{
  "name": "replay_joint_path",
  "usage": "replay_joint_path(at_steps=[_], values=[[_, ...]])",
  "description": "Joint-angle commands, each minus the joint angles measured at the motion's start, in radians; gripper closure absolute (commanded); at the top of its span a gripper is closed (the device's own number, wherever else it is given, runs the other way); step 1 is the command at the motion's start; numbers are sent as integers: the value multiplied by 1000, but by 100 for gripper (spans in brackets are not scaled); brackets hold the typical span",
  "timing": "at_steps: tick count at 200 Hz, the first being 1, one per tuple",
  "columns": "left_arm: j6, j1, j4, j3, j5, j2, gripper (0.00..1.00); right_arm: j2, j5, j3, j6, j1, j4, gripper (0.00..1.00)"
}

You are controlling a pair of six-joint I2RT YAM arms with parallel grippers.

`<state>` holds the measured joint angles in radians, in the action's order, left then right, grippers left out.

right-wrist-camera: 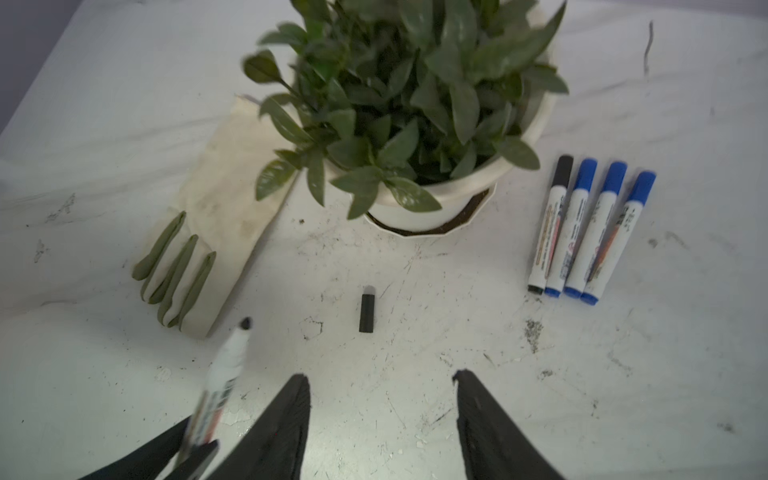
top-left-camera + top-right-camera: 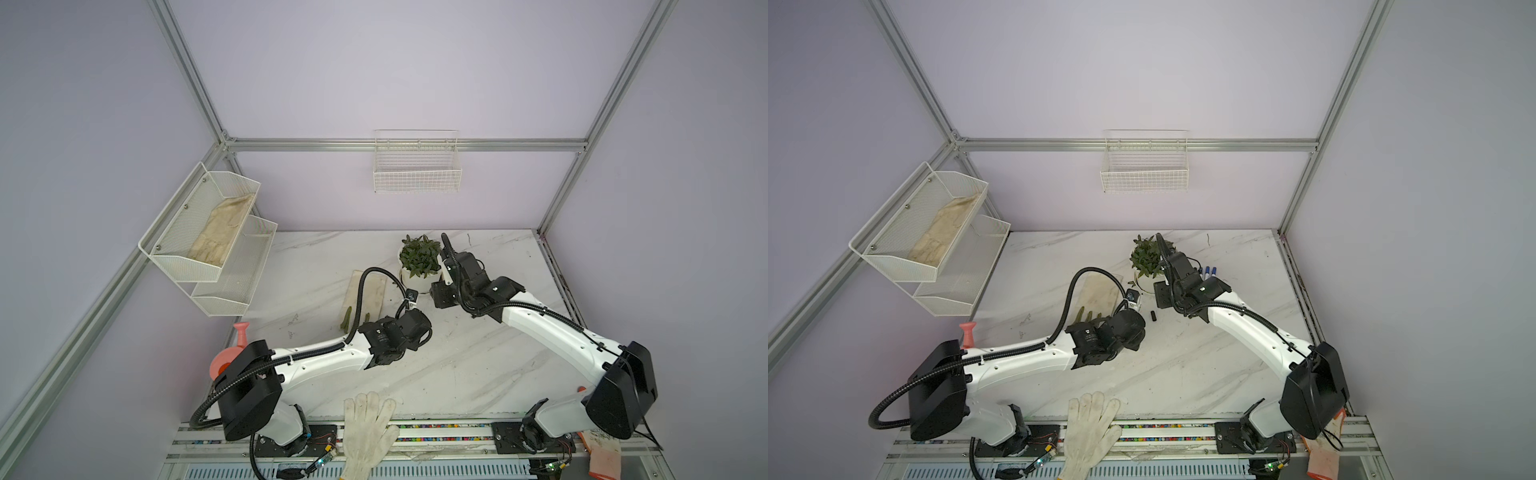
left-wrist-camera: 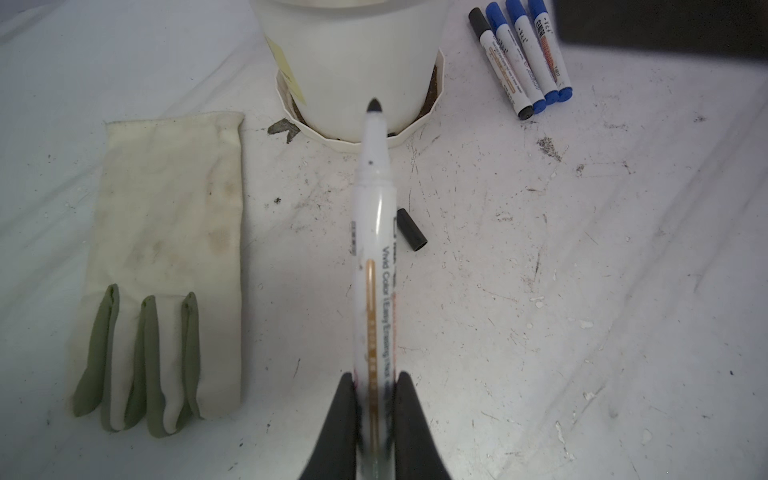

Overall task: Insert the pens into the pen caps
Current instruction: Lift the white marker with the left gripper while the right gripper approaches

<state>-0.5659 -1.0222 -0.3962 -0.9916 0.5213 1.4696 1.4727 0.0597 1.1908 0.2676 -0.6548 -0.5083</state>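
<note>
Left gripper (image 3: 376,380): clenched on pen (image 3: 373,232).
Right gripper (image 1: 382,376): fingers spread, grasping nothing.
Cap (image 1: 366,312): open table (image 1: 540,395) around, pot (image 1: 465,193) near.

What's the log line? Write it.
left gripper shut on pen | right gripper open | black cap on table | four pens capped

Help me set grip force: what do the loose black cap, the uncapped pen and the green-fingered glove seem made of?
The loose black cap: probably hard plastic, satin; rigid tube, one end open. The uncapped pen: glossy white plastic barrel, shown by a highlight streak; dark tip looks like felt. The glove: cream fabric, stained and creased; olive fingers perhaps rubbery.
</note>
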Motion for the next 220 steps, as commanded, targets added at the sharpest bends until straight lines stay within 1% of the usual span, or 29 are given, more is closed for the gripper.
replay_joint_path(at_steps=[1, 13, 16, 24, 39, 59, 67, 84, 99, 117, 133, 148, 176, 193, 220], values=[[-12, 14, -8, 58, 40, -43, 100, 13, -104, -53, 98, -2, 56, 43], [31, 38, 51, 78, -32, -47, 100, 19, -134, -68, 87, -6, 82, 44], [44, 44, 73, 83, -52, -80, 100, 17, -135, -70, 84, -6, 88, 44], [84, 61, 128, 102, -112, -97, 100, 4, -150, -78, 68, -8, 107, 44], [146, 115, 237, 140, -290, -117, 100, -32, -170, -93, 34, -7, 144, 44], [166, 204, 331, 183, -496, -118, 100, -69, -206, -96, 9, -6, 186, 42], [167, 228, 356, 196, -544, -115, 100, -74, -248, -99, 13, -6, 219, 42], [190, 249, 396, 213, -623, -106, 100, -56, -358, -105, 56, -6, 315, 42], [209, 252, 389, 212, -635, -108, 100, -12, -445, -99, 90, -6, 395, 42], [211, 256, 385, 217, -633, -131, 100, 68, -467, -66, 129, -6, 425, 42], [208, 257, 384, 216, -618, -153, 100, 126, -481, -41, 133, -6, 417, 43], [196, 257, 388, 213, -608, -164, 100, 149, -485, -42, 130, -6, 413, 44], [171, 257, 395, 218, -605, -172, 100, 118, -498, -84, 157, -6, 433, 45], [163, 258, 408, 226, -592, -181, 100, 94, -541, -131, 182, -6, 458, 45], [152, 258, 419, 228, -558, -195, 100, 58, -509, -183, 160, 2, 454, 44]])
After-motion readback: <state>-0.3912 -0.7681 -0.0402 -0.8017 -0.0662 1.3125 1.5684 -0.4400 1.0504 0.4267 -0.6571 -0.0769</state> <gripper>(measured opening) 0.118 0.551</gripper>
